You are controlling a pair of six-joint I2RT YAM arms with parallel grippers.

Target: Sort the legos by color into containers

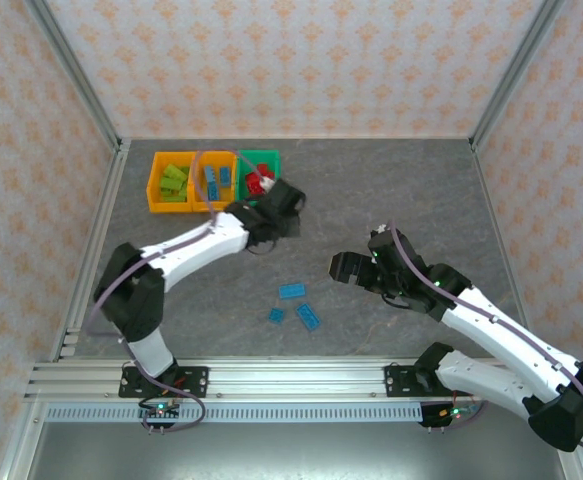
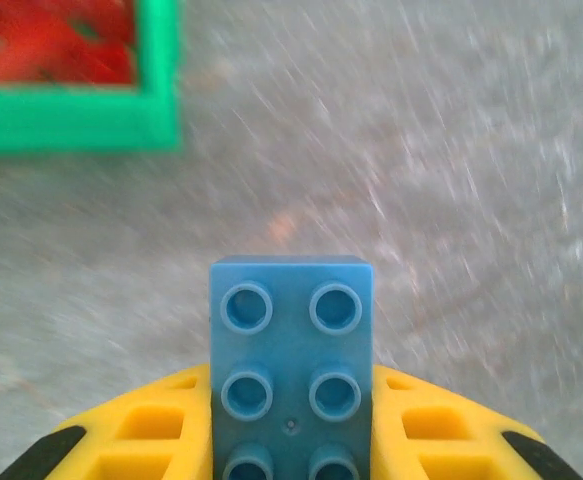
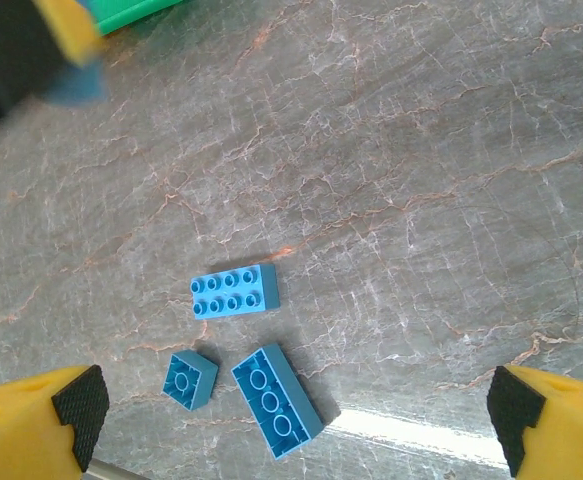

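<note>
My left gripper (image 1: 287, 202) hovers just below the green bin (image 1: 271, 160), shut on a light blue studded brick (image 2: 291, 350) held between its yellow fingers (image 2: 141, 430). The green bin's corner (image 2: 156, 110) with red legos (image 2: 51, 40) lies up and to the left in the left wrist view. Three light blue legos lie loose on the table: a studded one (image 3: 234, 291), a small overturned one (image 3: 190, 379) and a long overturned one (image 3: 277, 399). My right gripper (image 3: 296, 405) hangs open above them, its pads (image 3: 71, 405) wide apart.
Three bins stand side by side at the back left: an orange one with lime green legos (image 1: 169, 182), an orange one with blue legos (image 1: 214, 180), and the green one. Patterned walls and metal rails (image 1: 91, 100) enclose the grey table (image 1: 401, 190).
</note>
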